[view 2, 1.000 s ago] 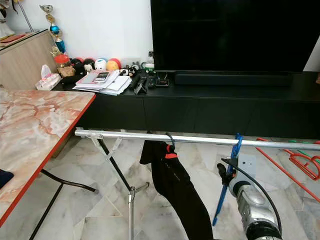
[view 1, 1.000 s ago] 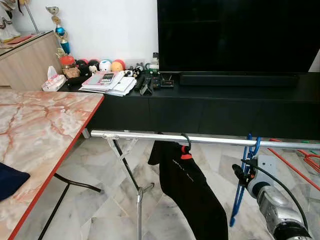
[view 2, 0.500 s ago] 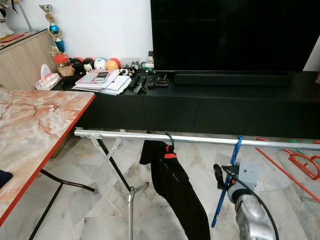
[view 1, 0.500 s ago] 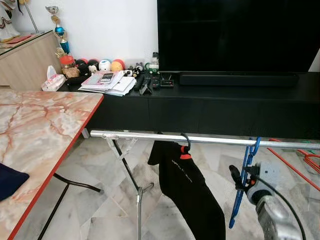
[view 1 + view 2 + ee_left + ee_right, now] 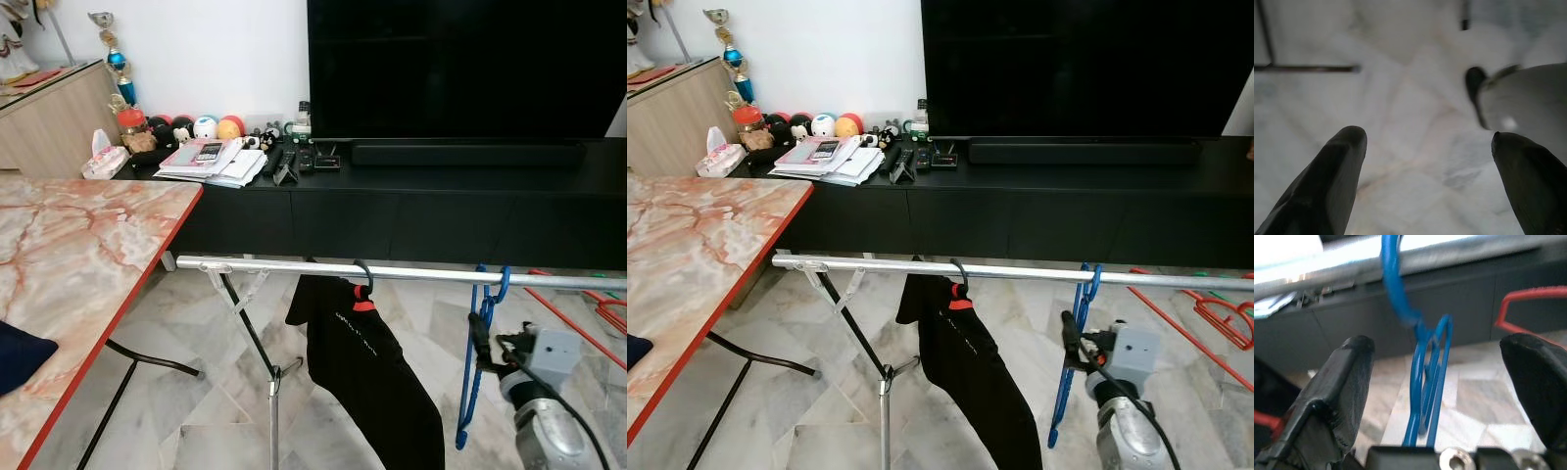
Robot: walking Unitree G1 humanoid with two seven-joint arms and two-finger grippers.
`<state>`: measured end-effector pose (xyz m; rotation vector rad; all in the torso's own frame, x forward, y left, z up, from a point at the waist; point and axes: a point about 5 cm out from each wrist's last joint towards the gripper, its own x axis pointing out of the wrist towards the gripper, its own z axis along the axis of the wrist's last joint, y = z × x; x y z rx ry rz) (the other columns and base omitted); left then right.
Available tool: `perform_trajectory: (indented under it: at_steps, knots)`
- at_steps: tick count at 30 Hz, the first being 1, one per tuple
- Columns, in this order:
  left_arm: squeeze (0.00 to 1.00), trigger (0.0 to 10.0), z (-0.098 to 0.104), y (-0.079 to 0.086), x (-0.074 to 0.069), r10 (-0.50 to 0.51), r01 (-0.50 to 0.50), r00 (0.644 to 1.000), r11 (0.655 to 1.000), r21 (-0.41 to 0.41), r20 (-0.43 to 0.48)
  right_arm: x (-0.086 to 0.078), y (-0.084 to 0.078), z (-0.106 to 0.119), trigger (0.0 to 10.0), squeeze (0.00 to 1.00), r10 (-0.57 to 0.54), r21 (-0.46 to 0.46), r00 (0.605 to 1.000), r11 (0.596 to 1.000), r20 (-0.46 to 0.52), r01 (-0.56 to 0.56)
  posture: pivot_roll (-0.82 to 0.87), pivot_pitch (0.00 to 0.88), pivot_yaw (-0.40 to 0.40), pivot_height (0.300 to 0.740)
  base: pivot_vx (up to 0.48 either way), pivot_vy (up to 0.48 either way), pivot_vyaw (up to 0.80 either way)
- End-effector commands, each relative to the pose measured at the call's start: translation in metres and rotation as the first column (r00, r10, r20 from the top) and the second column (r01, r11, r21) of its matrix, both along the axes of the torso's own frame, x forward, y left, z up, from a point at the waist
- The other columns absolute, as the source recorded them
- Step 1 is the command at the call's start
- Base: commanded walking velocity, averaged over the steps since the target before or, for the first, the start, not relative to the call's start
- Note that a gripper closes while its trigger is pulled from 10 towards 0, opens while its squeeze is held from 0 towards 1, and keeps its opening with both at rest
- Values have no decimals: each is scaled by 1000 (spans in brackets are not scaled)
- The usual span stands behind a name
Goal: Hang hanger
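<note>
A black garment (image 5: 367,377) hangs near a marble table (image 5: 69,255) and television (image 5: 460,69).

Setting: living room of a home. Evidence, placed from the right gripper (image 5: 478,338): large dark television (image 5: 460,69) beyond and above it, standing on a long low black media cabinet (image 5: 411,211) with a soundbar (image 5: 468,155). Far to its left on that cabinet: stacked papers (image 5: 211,162), remote controls (image 5: 284,164), small round toy figures (image 5: 206,127), a tissue pack (image 5: 104,162). Trophy (image 5: 116,59) near a wooden sideboard (image 5: 54,122). Marble-patterned, red-edged table (image 5: 78,264) well to the left. Clothes-drying rail (image 5: 392,272) just above the gripper (carrying a black garment (image 5: 367,372) and a blue hanger (image 5: 477,357)). Pale marble-tile floor (image 5: 196,401).
</note>
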<state>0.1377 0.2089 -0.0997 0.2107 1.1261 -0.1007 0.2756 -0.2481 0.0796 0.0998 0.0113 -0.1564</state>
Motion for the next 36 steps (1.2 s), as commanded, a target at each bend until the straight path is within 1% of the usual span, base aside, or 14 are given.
perform_trajectory:
  at_steps: [1,4,6,8,11,13,15,18,19,21,24,28,33,36]
  knots:
    - [0,10000,0,-8,4,-30,30,999,1000,-5,12,0,-1,7,10000,0,0,-8,1000,1000,28,0,-105,0,79,740,0,0,0]
    - [0,10000,0,-11,4,-32,32,999,999,-8,15,1,-7,16,10000,0,-16,-15,998,1000,61,17,-105,0,62,740,0,0,0]
    - [0,10000,0,-12,4,2,-2,1000,1000,-10,23,3,-10,18,10000,0,-24,-13,997,1000,68,25,-89,0,31,740,0,0,0]
    - [0,10000,0,-12,4,41,-41,999,999,-12,33,7,-7,18,10000,0,-10,-21,998,1000,54,11,-73,0,9,740,0,0,0]
    - [0,10000,0,-11,4,79,-79,996,997,-13,46,14,4,20,10000,0,55,-26,997,998,47,-54,-33,0,-20,740,0,0,0]
    - [0,10000,6,-6,19,86,-86,993,996,-10,77,18,12,19,10000,0,82,-28,996,996,37,-81,-12,0,-20,740,0,0,0]
    - [0,10000,8,-5,24,88,-87,992,996,-8,87,18,14,18,10000,0,86,-26,996,996,36,-85,-11,0,-18,740,0,0,0]
    - [0,10000,10,10,23,126,-133,986,990,49,110,16,18,15,10000,0,76,-5,997,997,33,-75,-14,0,-3,740,0,0,0]
    - [0,10000,10,10,23,126,-133,986,990,49,110,16,18,15,10000,0,76,-5,997,997,33,-75,-14,0,-3,740,0,0,0]
    - [0,10000,13,24,20,162,-177,977,979,103,139,13,21,13,10000,0,78,-10,996,997,35,-78,-27,0,14,740,0,0,0]
    - [0,10000,16,39,18,228,-248,960,962,113,165,9,21,11,10000,0,64,-2,997,998,33,-64,-22,0,23,740,0,0,0]
    - [0,10000,17,38,20,202,-218,967,972,94,153,11,23,11,10000,0,59,-3,998,998,35,-59,-20,0,32,740,0,0,0]
    - [0,10000,14,22,23,320,-315,939,947,-58,126,16,26,19,10000,0,85,-40,995,996,60,-82,-30,0,31,740,0,0,0]
    - [0,10000,11,11,24,255,-249,960,967,-60,116,19,28,23,10000,0,95,-64,993,994,68,-91,-43,0,40,740,0,0,0]
